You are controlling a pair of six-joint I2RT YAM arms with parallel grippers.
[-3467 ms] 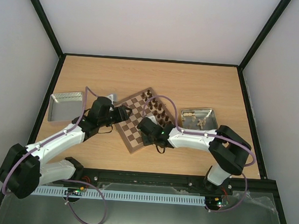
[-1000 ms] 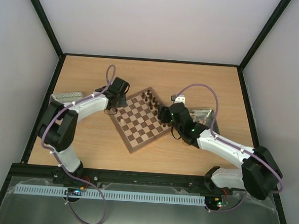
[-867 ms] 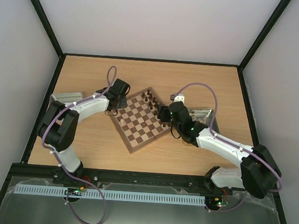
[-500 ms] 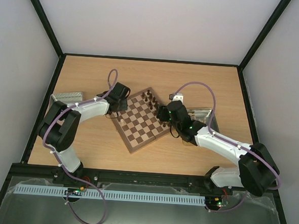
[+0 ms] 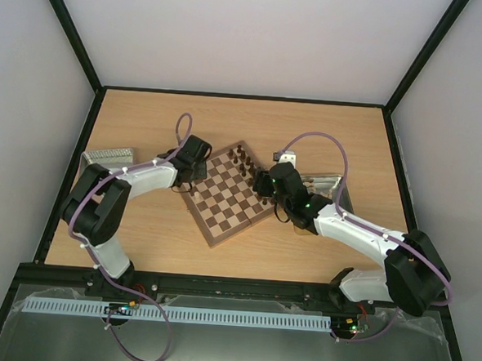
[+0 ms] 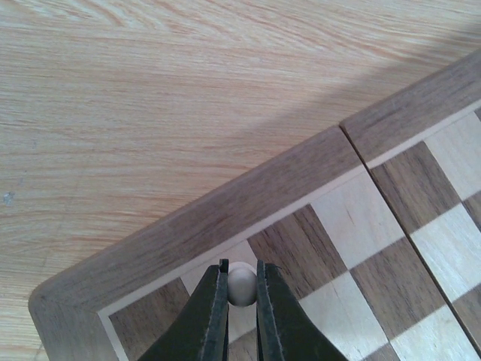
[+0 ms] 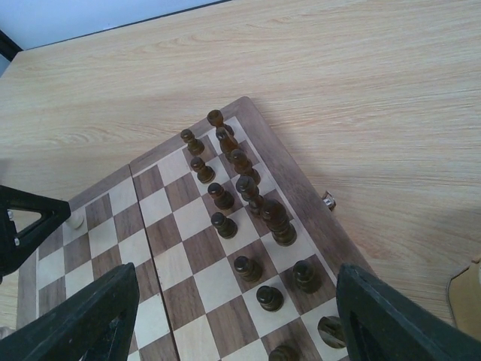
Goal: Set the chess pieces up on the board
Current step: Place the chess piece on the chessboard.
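left gripper (image 6: 241, 272) clamped on one cream chess piece (image 6: 241, 285), low over a light square in the board (image 6: 248, 207)'s 9 o'clock corner. right gripper (image 7: 233, 304) wide open, empty. dark chessmen (image 7: 249, 197) ranked along 2 o'clock edge. no cream men standing yet, so looks like that whole side is left.

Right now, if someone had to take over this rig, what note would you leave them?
Left claw: shut on one cream piece, over a light edge-row square near the board's left corner. I cannot tell if it touches down.
Right claw: open, empty, hovering above the board's right side.
Done: dark chessmen stand in two rows along the far right edge.
Left: release this piece, then place the other cream ones. No cream piece stands free on the board. The tin right of the board is mostly hidden by the right arm.
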